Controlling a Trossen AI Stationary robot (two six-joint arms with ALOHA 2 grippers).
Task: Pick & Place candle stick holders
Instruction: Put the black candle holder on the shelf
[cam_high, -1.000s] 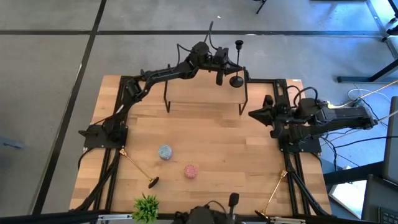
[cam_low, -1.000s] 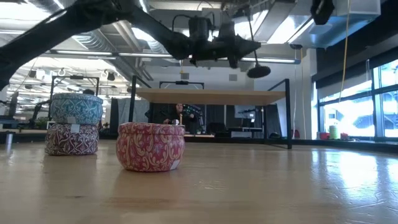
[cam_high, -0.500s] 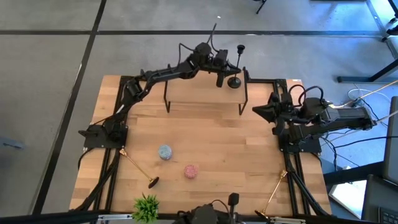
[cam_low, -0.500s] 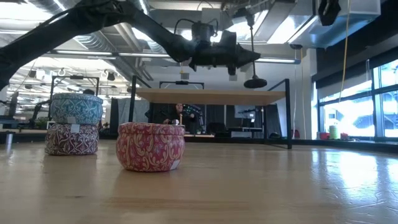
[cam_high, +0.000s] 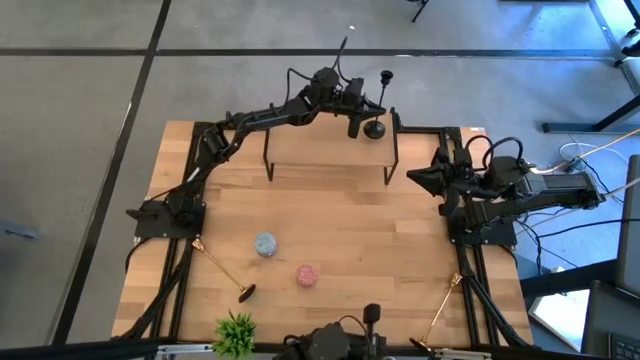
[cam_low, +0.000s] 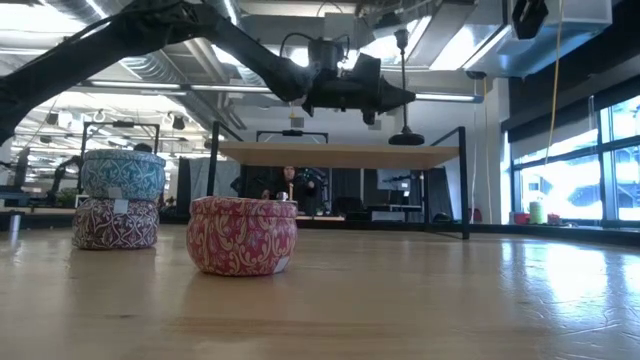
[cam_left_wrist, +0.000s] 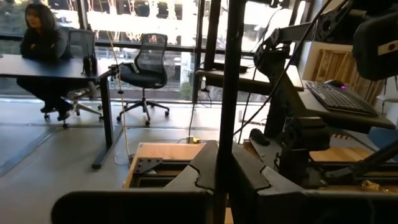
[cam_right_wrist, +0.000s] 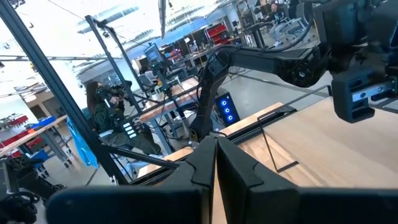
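Note:
A black candle stick holder (cam_high: 374, 128) stands upright over the wooden shelf (cam_high: 330, 150) at the table's far side, in my left gripper (cam_high: 362, 112). In the low view its round base (cam_low: 405, 139) is at the shelf top (cam_low: 330, 153); I cannot tell if they touch. Two gold holders lie flat on the table, one at the near left (cam_high: 222, 268) and one at the near right (cam_high: 440, 312). My right gripper (cam_high: 420, 180) is shut and empty at the table's right side. My left gripper pinches the black holder's thin stem (cam_left_wrist: 235, 93) between its two fingers, about halfway up. The fingers (cam_low: 392, 97) come level from the table's left and lie across the stem. The holder is upright, its base down at the shelf top.
A blue tin (cam_high: 265, 244) stacked on a purple one (cam_low: 115, 222) and a pink tin (cam_high: 307, 275) stand on the table's near half. A small green plant (cam_high: 235, 332) is at the near edge. The shelf's black legs (cam_high: 392, 165) stand on the table's far part.
My left gripper has gone down toward the shelf with the black holder. The holder has gone from tilted to upright, and its base has come down from well above the shelf to the shelf top.

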